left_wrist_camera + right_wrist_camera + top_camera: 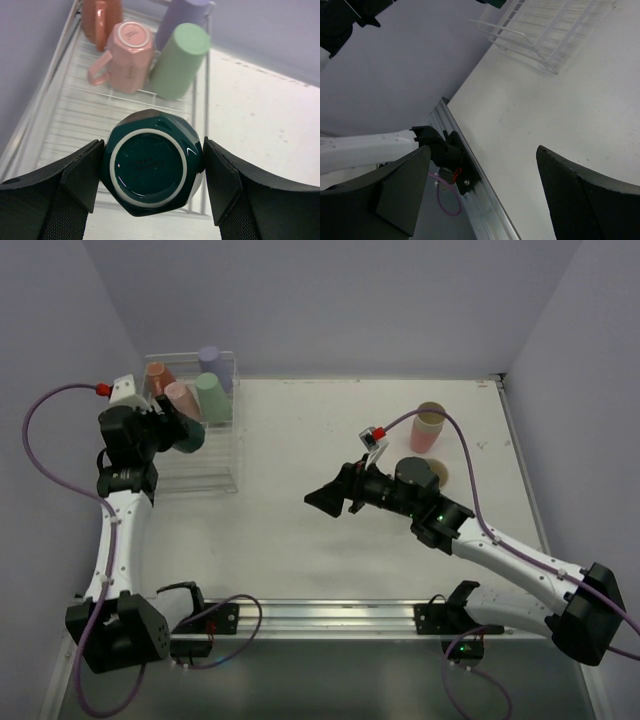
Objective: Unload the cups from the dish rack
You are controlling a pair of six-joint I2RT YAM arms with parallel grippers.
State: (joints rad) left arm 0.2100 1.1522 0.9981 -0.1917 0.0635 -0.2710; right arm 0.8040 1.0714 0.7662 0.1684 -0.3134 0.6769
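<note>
Left gripper (152,170) is in over the dish rack (75,115) and it has the dark green mug (150,167), bottom up, base ring facing the wrist camera, a black finger (75,185) pressed to each flank, so the jaws are closed on that mug at most of their spread. The mug sits over the near part of the wire grid, close to the rack's right-hand wall; its rim hangs clear of the wires. Further back in the rack, four more wait upside down: the pink mug (130,57) with its handle turned left, the green tumbler (180,60) touching it on the right, the purple tumbler (182,17) behind the green one, the orange cup (100,20) at the far left corner. From above, the rack stands at the far left of the table (300,560), hard by the back wall. Over on the other side, the right gripper (484,160) hovers mid-table, jaws spread wide, nothing between them, only bare tabletop and a corner of the rack showing past its fingers. Well right of it, near the far edge, a pink and beige cup stack (428,430) stands upright on the table, and another tan cup (442,476) sits half hidden behind the right wrist
</note>
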